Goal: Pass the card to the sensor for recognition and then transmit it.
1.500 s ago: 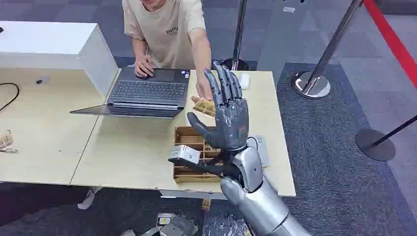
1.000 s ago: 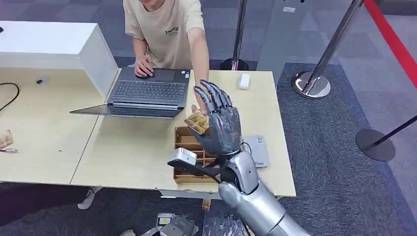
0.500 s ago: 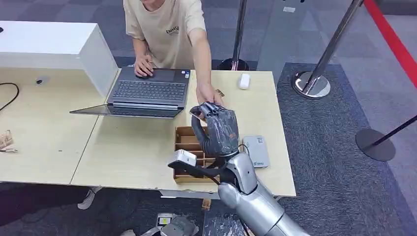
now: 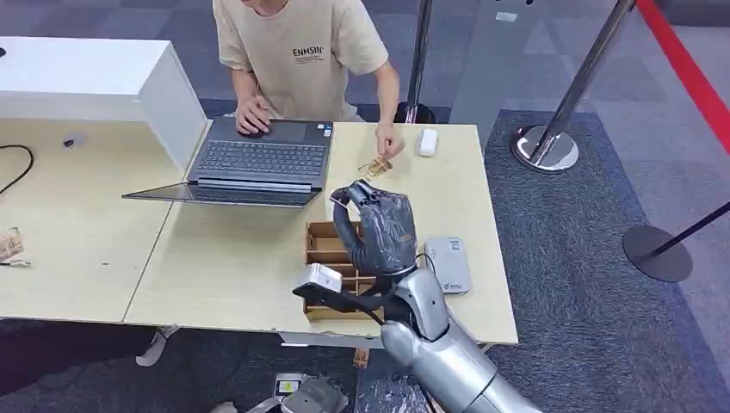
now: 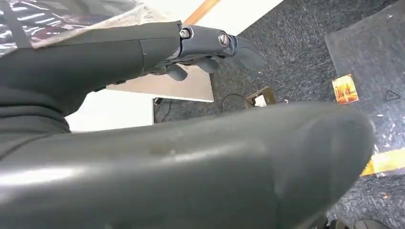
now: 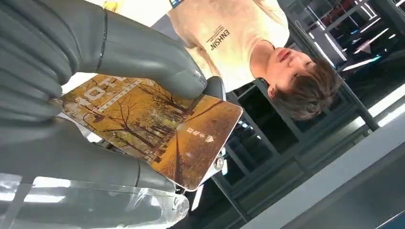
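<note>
Now | R robot hand (image 6: 71, 95) grips 1 card (image 6: 157, 133) | 1 sensor (image 4: 448, 263)

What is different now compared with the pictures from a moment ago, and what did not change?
The right hand went from raised and spread to lowered and curled, and it took hold of the card that the person held out. The person's hand drew back to another card on the table. The laptop, wooden tray and grey sensor stayed put.
</note>
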`<state>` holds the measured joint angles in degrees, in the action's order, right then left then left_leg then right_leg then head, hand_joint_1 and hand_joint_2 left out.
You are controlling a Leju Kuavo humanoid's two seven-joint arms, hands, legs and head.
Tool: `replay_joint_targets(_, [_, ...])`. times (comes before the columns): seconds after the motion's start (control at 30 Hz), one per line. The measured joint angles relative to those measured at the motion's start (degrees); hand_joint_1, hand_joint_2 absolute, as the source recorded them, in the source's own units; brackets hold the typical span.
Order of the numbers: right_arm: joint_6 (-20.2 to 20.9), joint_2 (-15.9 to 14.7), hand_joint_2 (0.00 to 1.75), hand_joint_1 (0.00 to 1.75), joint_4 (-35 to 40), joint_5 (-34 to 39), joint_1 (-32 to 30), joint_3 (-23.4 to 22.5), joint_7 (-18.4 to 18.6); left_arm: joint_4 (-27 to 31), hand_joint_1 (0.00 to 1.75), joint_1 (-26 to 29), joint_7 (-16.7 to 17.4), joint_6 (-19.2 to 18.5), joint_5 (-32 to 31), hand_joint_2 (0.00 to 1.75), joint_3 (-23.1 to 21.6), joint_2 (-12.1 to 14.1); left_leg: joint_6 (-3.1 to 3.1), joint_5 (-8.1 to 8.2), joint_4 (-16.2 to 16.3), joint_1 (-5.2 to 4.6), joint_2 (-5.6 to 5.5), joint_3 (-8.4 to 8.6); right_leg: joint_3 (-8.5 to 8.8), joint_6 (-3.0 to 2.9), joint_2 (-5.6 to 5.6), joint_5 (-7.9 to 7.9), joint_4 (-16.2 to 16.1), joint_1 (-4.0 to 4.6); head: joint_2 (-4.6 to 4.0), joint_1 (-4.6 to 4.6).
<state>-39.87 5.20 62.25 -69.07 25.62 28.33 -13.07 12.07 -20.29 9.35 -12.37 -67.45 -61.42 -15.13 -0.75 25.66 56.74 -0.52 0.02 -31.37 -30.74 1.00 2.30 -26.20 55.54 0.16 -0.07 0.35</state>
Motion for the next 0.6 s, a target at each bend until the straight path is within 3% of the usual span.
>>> replay_joint_targets(0.33, [0.0, 0.0, 1.75, 1.75, -0.4, 1.7, -0.1, 0.0, -1.2, 0.0, 0.00, 0.0, -0.3, 0.0, -0.4, 0.00, -0.1, 0.0, 0.00, 0.00, 0.0, 0.00, 0.00, 0.01, -0.01, 0.00, 0.00, 0.00, 0.0, 0.00, 0.00, 0.00])
replay_joint_targets(0.6, [0.0, -0.6, 1.75, 1.75, -6.6, 17.0, 2.2, -7.4, -6.4, 0.0, 0.00, -0.3, -5.6, -4.2, 0.3, 0.00, -0.8, 0.0, -0.01, -0.01, 0.0, -0.02, -0.01, 0.01, 0.00, 0.01, 0.00, 0.01, 0.0, -0.02, 0.00, 0.02])
